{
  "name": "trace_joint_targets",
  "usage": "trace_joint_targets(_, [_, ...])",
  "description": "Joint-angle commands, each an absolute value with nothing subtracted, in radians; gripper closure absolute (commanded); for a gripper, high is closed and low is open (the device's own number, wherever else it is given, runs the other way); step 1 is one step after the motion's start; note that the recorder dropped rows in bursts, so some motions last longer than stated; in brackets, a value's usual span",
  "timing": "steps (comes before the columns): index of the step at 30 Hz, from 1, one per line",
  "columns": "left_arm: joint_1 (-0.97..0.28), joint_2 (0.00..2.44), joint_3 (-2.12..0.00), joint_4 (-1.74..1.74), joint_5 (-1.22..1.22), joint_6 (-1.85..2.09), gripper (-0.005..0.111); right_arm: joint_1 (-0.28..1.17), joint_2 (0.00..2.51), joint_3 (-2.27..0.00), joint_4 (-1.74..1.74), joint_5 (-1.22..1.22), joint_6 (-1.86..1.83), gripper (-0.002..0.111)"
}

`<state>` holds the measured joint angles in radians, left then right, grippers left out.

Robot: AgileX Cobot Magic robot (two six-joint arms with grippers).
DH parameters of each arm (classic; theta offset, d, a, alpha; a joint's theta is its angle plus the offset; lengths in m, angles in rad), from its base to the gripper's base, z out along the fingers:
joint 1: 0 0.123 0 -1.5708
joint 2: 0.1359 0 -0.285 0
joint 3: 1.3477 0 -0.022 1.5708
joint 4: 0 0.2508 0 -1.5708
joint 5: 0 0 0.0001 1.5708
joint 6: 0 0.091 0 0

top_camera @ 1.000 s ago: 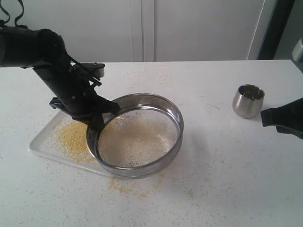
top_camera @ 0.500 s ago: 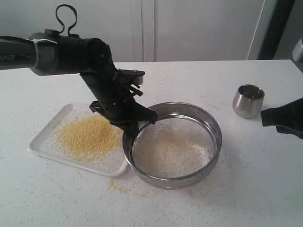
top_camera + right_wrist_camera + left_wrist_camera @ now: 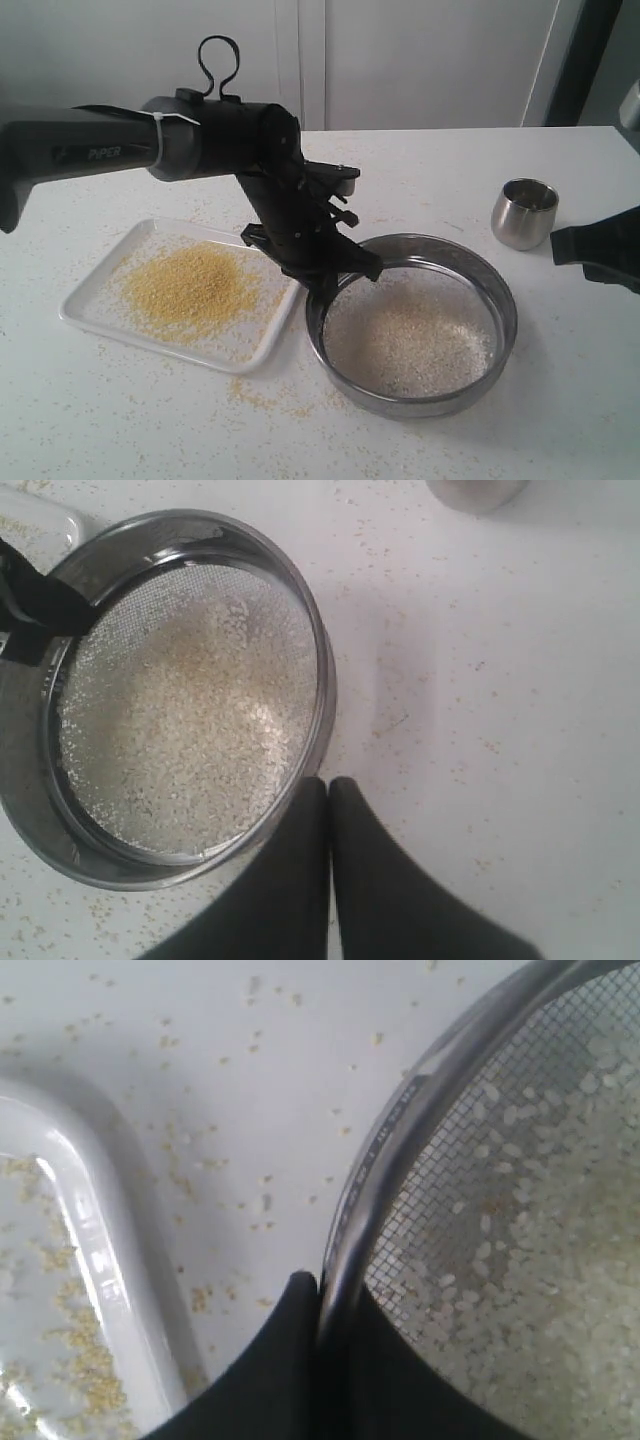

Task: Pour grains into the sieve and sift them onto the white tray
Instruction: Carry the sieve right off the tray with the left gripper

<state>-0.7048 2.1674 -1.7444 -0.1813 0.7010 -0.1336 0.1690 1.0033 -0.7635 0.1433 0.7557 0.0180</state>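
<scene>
The steel sieve (image 3: 480, 395) sits to the right of the white tray (image 3: 105, 325), off it, with pale coarse grains (image 3: 410, 345) on its mesh. A golden-yellow heap of fine grains (image 3: 190, 285) lies in the tray. My left gripper (image 3: 325, 285) is shut on the sieve's back-left rim (image 3: 375, 1165), one finger (image 3: 275, 1350) outside the wall and one inside. My right gripper (image 3: 329, 785) is shut and holds nothing, hovering well away from the sieve (image 3: 320, 680); in the exterior view only its dark body (image 3: 600, 250) shows at the right edge.
A small steel cup (image 3: 524, 212) stands at the back right. Stray grains are scattered over the white tabletop (image 3: 430, 170), thickest in front of the tray (image 3: 95, 1260).
My left gripper has carried the sieve to the right, from over the tray to the tabletop beside it, uncovering the yellow heap. The right arm has stayed still.
</scene>
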Motion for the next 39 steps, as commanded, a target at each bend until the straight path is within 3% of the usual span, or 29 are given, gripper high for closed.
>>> trace_joint_targets(1, [-0.734, 2.166, -1.783, -0.112, 0.738, -0.198, 0.107, 0.168, 0.999, -0.759, 0.138, 0.750, 0.022, 0.108])
trace_joint_targets(32, [-0.782, 2.222, -1.805, 0.017, 0.760, -0.266, 0.106, 0.168, 0.999, -0.759, 0.138, 0.750, 0.022, 0.108])
trace_joint_targets(35, [-0.782, 2.222, -1.805, 0.017, 0.760, -0.266, 0.099, 0.168, 0.999, -0.759, 0.138, 0.750, 0.022, 0.108])
trace_joint_targets(39, [-0.782, 2.222, -1.805, 0.017, 0.760, -0.262, 0.077, 0.168, 0.999, -0.759, 0.138, 0.750, 0.022, 0.108])
